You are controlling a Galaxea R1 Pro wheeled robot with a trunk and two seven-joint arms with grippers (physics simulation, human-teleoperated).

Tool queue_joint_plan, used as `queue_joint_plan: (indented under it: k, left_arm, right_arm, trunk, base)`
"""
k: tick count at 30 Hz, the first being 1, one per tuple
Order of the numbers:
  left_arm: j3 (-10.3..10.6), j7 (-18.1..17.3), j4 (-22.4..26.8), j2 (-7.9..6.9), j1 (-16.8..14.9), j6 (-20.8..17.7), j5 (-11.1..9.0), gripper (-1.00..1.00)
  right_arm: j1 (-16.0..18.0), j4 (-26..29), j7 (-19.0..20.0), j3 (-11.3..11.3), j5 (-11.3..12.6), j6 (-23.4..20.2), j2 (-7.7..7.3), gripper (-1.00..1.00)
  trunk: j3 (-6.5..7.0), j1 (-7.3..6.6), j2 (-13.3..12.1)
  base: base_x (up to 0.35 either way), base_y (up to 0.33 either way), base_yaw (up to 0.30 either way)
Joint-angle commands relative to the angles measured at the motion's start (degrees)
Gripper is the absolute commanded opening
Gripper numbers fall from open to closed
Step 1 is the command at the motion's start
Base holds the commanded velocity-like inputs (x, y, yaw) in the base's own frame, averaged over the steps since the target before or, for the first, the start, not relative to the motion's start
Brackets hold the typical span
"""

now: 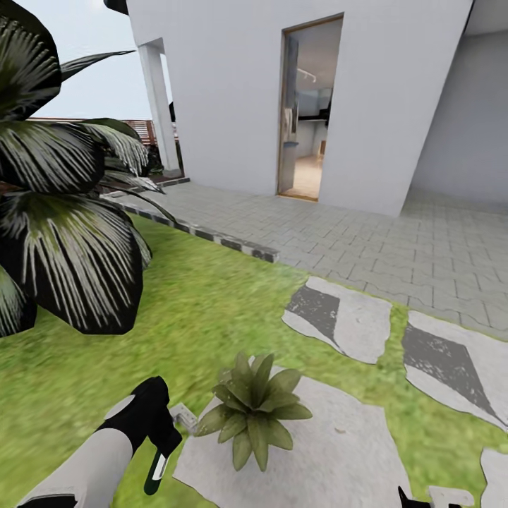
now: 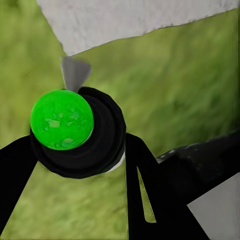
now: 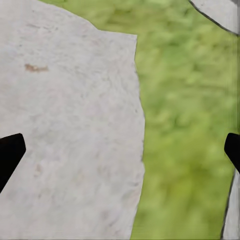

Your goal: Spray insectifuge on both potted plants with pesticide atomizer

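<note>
My left gripper (image 2: 80,150) clamps the atomizer (image 2: 75,132) beside the potted plant (image 1: 254,409); right gripper (image 3: 120,150) spread wide above a stepping stone (image 3: 65,135).

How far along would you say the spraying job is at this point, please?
Done: the left end effector appears shut on the atomizer, whose green cap shows between its fingers. In hand: in the head view, that arm sits beside one potted plant on a stepping stone. No spray is visible. Left: covering this plant and the second one. The right end effector hangs open over stone and lawn.
</note>
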State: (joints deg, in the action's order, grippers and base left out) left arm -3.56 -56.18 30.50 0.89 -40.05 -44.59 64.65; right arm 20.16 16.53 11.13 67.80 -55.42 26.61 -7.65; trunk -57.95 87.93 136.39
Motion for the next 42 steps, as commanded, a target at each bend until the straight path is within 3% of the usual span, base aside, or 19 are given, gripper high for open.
queue_joint_plan:
  k: [1,7,22,32,42]
  left_arm:
    - [-0.4,-0.4,0.1,0.08,0.0,-0.3,0.5,-1.0]
    - [-0.4,-0.4,0.1,0.08,0.0,-0.3,0.5,-1.0]
    - [-0.4,-0.4,0.1,0.08,0.0,-0.4,0.4,-1.0]
    - [-0.4,-0.4,0.1,0.08,0.0,-0.5,0.5,-1.0]
    - [-0.2,-0.4,-0.6,0.02,0.0,-0.5,0.5,-1.0]
  right_arm:
    - [0.1,0.0,0.5,0.5,-0.1,0.2,0.0,1.0]
    - [0.1,0.0,0.5,0.5,-0.1,0.2,0.0,1.0]
    - [0.1,0.0,0.5,0.5,-0.1,0.2,0.0,1.0]
    - [0.1,0.0,0.5,0.5,-0.1,0.2,0.0,1.0]
    - [0.1,0.0,0.5,0.5,-0.1,0.2,0.0,1.0]
  trunk:
    - [-0.03,0.0,0.0]
    - [0.25,0.0,0.0]
    - [0.8,0.0,0.0]
    - [0.8,0.0,0.0]
    - [0.8,0.0,0.0]
  base:
    - [0.136,-0.248,0.14]
    - [-0.007,-0.264,0.211]
    - [-0.212,-0.211,0.165]
    - [0.055,-0.255,0.138]
    - [0.013,-0.03,0.172]
